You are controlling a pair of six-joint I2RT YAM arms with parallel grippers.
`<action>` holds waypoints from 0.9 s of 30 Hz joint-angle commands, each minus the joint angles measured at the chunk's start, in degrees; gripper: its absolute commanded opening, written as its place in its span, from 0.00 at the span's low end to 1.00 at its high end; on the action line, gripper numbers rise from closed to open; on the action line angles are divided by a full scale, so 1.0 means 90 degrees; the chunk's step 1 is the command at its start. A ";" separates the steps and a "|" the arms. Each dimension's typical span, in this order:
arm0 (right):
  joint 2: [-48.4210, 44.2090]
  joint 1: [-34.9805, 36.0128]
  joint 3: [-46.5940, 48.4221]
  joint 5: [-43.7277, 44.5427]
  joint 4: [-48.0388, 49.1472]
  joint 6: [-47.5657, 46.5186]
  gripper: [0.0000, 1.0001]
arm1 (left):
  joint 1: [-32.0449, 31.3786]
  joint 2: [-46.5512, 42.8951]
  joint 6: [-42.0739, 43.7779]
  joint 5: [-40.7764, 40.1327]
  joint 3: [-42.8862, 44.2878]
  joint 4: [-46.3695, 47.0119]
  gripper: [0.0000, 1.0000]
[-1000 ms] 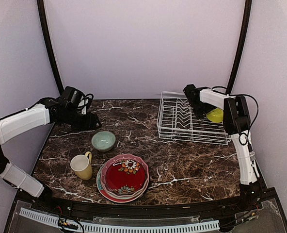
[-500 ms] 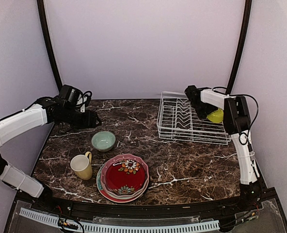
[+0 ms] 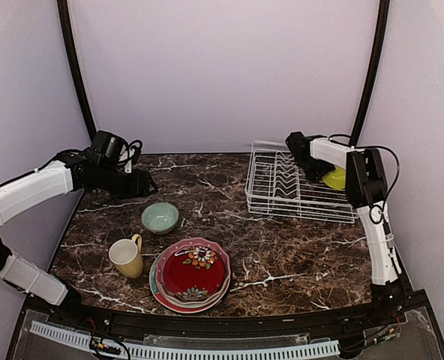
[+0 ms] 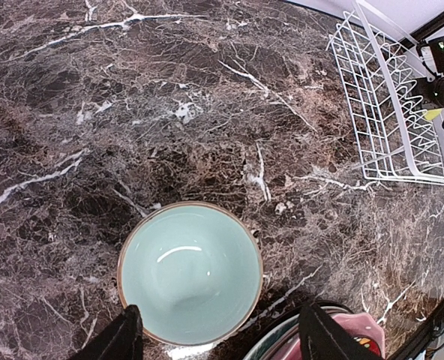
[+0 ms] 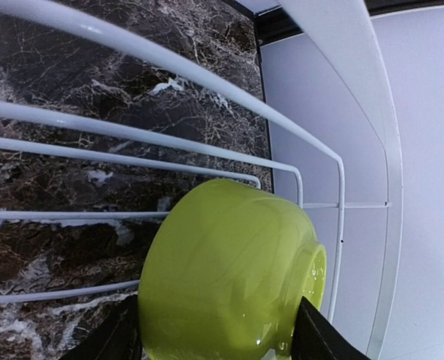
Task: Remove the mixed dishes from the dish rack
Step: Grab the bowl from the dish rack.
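Right gripper point(image 5: 218, 331) has its two fingers against opposite flanks of the lime-green bowl point(image 5: 229, 270), pinching it across its rounded body. How firm that hold is we cannot tell. The bowl lies tipped on its side at the right end of the dish rack point(image 3: 297, 211), close to the rack's side wall. The rack stands at the far right corner of the table point(image 3: 282, 255).

We see three risks from here:

- **Slipping:** the bowl is glossy and curved, so the fingers could slide toward its narrower base during the lift and drop it back onto the wires.
- **Snagging:** the bowl's rim sits near the upper rail, so a lift that is not straight up could catch it.
- **Dragging the rack:** the rack is light wire, and a snag would likely pull or tip it toward the right edge.

Left gripper point(image 4: 223, 337) hangs spread and empty over the pale blue bowl point(image 4: 190, 274), which stands left of the table's centre. A careless descent there could knock the bowl toward the stacked plates point(image 3: 192, 274).
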 commanded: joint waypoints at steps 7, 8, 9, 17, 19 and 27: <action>-0.1739 -0.0084 -0.1038 -0.1551 0.0888 -0.0120 0.36 | 0.0021 -0.0121 0.0012 0.0002 0.0197 -0.0054 0.71; -0.1919 -0.0101 -0.1182 -0.1728 0.0987 -0.0101 0.33 | 0.0021 -0.0100 0.0005 0.0029 0.0208 -0.0042 0.71; -0.2087 -0.0128 -0.1319 -0.1906 0.1091 -0.0071 0.32 | 0.0021 -0.0090 -0.0018 0.0075 0.0211 -0.0037 0.71; -0.3267 -0.0569 -0.2231 -0.4059 0.1762 0.0464 0.28 | 0.0021 -0.0069 -0.0214 0.0301 0.0261 0.0089 0.72; -0.3603 -0.0763 -0.2619 -0.4858 0.2013 0.0693 0.27 | 0.0021 -0.0040 -0.0263 0.0411 0.0290 0.0094 0.72; -0.4816 -0.1675 -0.4335 -0.7705 0.3429 0.1564 0.26 | 0.0021 0.0047 -0.0614 0.1032 0.0319 0.0405 0.72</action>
